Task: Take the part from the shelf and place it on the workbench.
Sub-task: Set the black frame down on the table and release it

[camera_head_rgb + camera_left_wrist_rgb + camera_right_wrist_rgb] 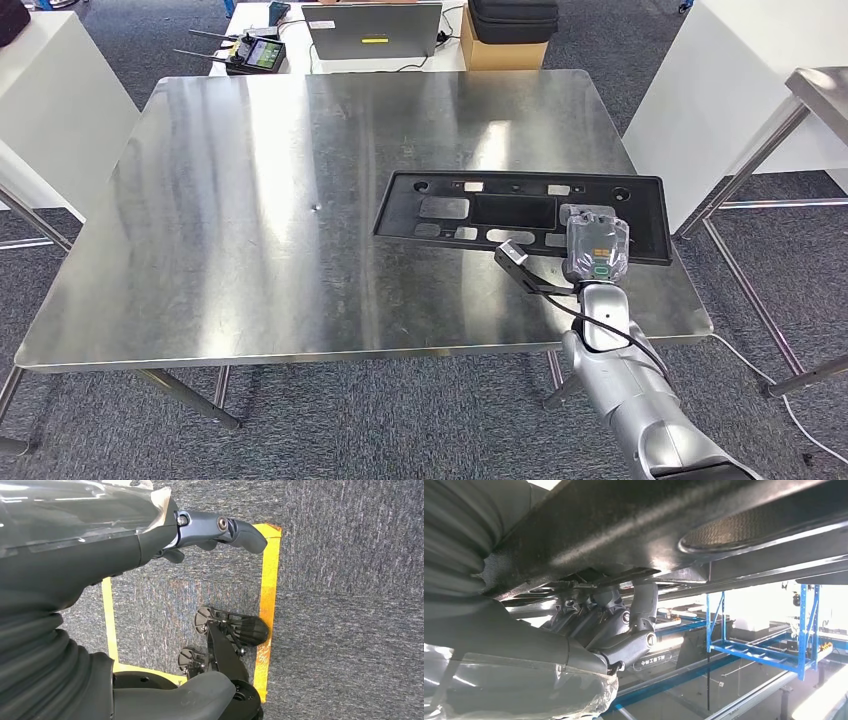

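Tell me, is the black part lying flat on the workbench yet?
Cannot tell. The black part is over the workbench, but the right hand grips its near edge.

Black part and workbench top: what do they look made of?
Black part: probably moulded plastic, matte; thin, with formed cut-outs and recesses. Workbench: sheet metal, likely stainless steel, brushed; it shows streaky glare and blurred reflections.
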Motion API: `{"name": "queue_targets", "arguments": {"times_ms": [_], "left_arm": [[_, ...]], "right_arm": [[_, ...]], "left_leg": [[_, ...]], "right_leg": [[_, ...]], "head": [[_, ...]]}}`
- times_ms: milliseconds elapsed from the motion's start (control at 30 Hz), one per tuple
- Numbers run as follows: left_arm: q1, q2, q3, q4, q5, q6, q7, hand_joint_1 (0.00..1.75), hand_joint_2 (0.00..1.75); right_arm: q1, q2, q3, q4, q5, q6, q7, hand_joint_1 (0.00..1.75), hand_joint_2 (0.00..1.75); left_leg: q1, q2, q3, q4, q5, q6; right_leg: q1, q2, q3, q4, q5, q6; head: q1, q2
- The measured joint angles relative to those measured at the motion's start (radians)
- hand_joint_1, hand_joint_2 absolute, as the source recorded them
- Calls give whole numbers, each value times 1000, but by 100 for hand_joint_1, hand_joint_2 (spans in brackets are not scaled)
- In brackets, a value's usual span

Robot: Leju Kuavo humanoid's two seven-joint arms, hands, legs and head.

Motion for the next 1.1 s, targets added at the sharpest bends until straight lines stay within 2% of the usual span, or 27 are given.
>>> {"name": "queue_targets", "arguments": {"times_ms": [367, 433, 500, 567, 700, 867, 1100], "left_arm": [[0, 0, 0, 0, 0, 1, 0, 0, 175], [0, 0, 4, 0, 13, 19, 18, 0, 175], [0, -1, 21, 0, 39, 63, 57, 0, 175], [1, -1, 44, 0, 55, 94, 84, 0, 175], [1, -2, 70, 0, 56, 108, 91, 0, 175], [1, -4, 86, 0, 55, 109, 91, 0, 175], [1, -4, 99, 0, 55, 109, 91, 0, 175]], "right_arm": [[0, 0, 0, 1, 0, 0, -1, 175, 175], [-2, 8, -5, 3, -36, 0, -37, 175, 175], [-10, 36, -39, 11, -142, 0, -140, 175, 175], [-22, 80, -117, 21, -256, 0, -252, 175, 175], [-67, 153, -284, 48, -351, 0, -370, 175, 175], [-96, 187, -395, 83, -373, 0, -409, 175, 175], [-106, 208, -444, 109, -375, 0, -414, 175, 175]], "left_leg": [[0, 0, 0, 0, 0, 0], [0, 0, 0, 0, 0, 0], [0, 2, 0, 0, 0, 0], [0, 4, 1, 0, 0, 0], [2, 0, 1, 0, 0, 0], [2, 1, 1, 0, 0, -1], [2, 0, 2, 0, 0, 0]], "right_leg": [[0, 0, 0, 0, 0, 0], [1, 0, 1, 0, 0, 0], [1, 1, 1, 0, 0, 0], [0, 1, 0, 0, 0, 0], [0, -2, 0, 0, 0, -1], [0, -2, 1, 0, 0, 0], [0, -2, 1, 0, 0, 0]], "head": [[0, 0], [0, 0], [0, 0], [0, 0], [0, 0], [0, 0], [0, 0]]}}
